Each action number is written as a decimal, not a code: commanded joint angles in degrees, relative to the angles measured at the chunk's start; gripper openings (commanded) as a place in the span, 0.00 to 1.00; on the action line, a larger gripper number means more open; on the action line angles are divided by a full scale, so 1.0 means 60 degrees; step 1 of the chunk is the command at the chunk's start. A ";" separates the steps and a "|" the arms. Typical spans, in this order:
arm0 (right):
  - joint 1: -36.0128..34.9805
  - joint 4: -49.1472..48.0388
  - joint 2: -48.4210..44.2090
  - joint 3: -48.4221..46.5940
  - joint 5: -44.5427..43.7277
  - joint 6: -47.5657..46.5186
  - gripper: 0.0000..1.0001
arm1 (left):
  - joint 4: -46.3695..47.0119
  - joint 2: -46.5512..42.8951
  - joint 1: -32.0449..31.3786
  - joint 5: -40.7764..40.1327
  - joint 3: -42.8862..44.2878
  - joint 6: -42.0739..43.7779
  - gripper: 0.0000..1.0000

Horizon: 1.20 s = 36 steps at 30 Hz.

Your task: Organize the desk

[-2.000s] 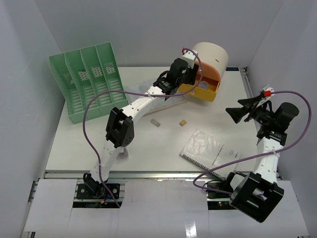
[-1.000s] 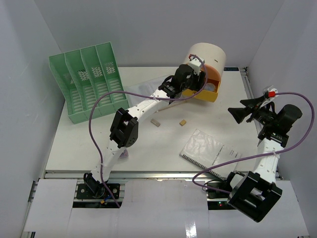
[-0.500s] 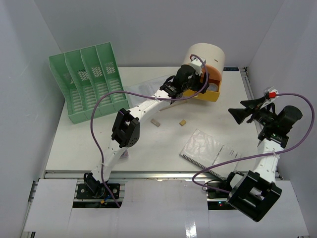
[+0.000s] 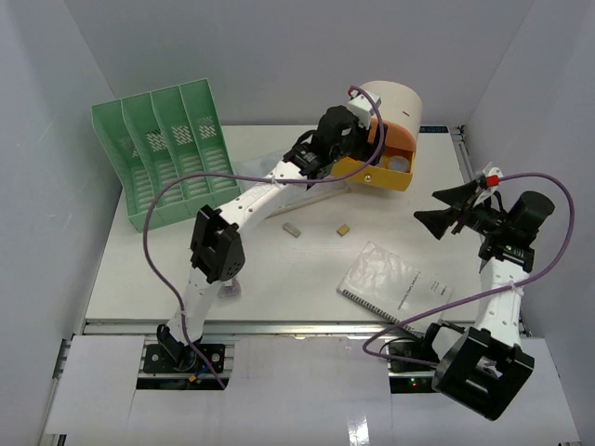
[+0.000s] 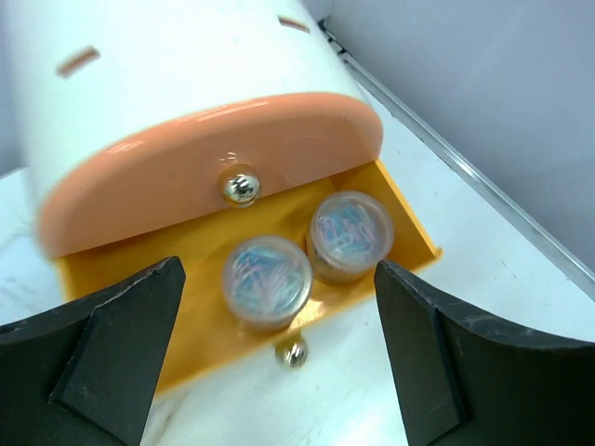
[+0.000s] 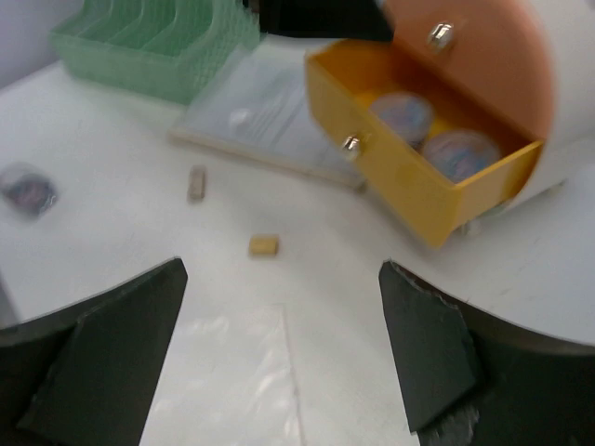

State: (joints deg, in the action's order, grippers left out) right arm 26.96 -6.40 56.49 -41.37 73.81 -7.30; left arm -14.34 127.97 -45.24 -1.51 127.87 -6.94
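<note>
Desk: large flat white rectangular tabletop (image 4: 279, 269), lying beneath both arms.
Left gripper (image 5: 277, 274): jaws spread wide, holding nothing, facing two clear round lidded jars (image 5: 350, 232) in the open yellow drawer (image 5: 191, 311).
Right gripper (image 4: 430, 209): jaws wide apart, empty, raised above the desk's right side.
Beyond: white cylindrical organiser with orange front (image 4: 395, 100); green slotted file rack (image 4: 163, 158) at far left.

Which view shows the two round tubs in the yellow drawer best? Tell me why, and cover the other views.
Left wrist: the two round tubs sit mid-frame, sharp, seen from above inside the yellow drawer. Right wrist shows both, smaller and blurred. Top external shows only a pale spot in the drawer.
</note>
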 commanded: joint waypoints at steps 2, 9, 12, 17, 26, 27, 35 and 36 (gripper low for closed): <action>-0.4459 0.5307 0.0307 -0.2126 -0.2484 -0.4671 0.90 | 0.0160 -0.5027 0.0081 -0.0686 -0.3705 0.1005 0.96; -1.1094 0.4522 0.2266 -0.2808 -0.8191 -0.3351 0.90 | 0.0059 -1.1916 0.0180 -0.2842 -1.0882 0.0474 0.98; -1.2718 0.4353 0.3959 -0.3708 -0.9148 -0.2272 0.90 | -0.0575 -1.4659 0.0187 -0.3743 -1.2622 -0.0175 0.98; -1.4310 0.4015 0.6472 -0.5589 -0.9263 -0.0930 0.90 | -0.1907 -1.7589 0.0200 -0.4278 -1.3734 -0.1139 0.98; -1.6373 0.4226 0.8379 -0.6645 -0.8733 -0.6396 0.90 | -0.3815 -1.9553 0.0187 -0.4793 -1.4371 -0.2239 0.98; -1.6373 0.4213 0.8447 -0.6631 -0.8609 -0.7125 0.90 | -0.3882 -1.9758 0.0189 -0.4887 -1.4406 -0.2363 0.98; -1.6402 0.4006 0.9866 -0.7836 -0.9217 -0.7974 0.90 | -0.3897 -2.0156 0.0187 -0.5119 -1.4426 -0.2500 0.98; -1.6403 0.3903 1.0047 -0.7988 -0.9360 -0.7876 0.90 | -0.3916 -2.0156 0.0187 -0.5078 -1.4420 -0.2509 0.98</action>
State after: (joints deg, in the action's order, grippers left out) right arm -71.75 19.50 112.61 -84.10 20.46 -51.05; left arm -36.37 6.67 -44.25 -31.04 41.36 -20.98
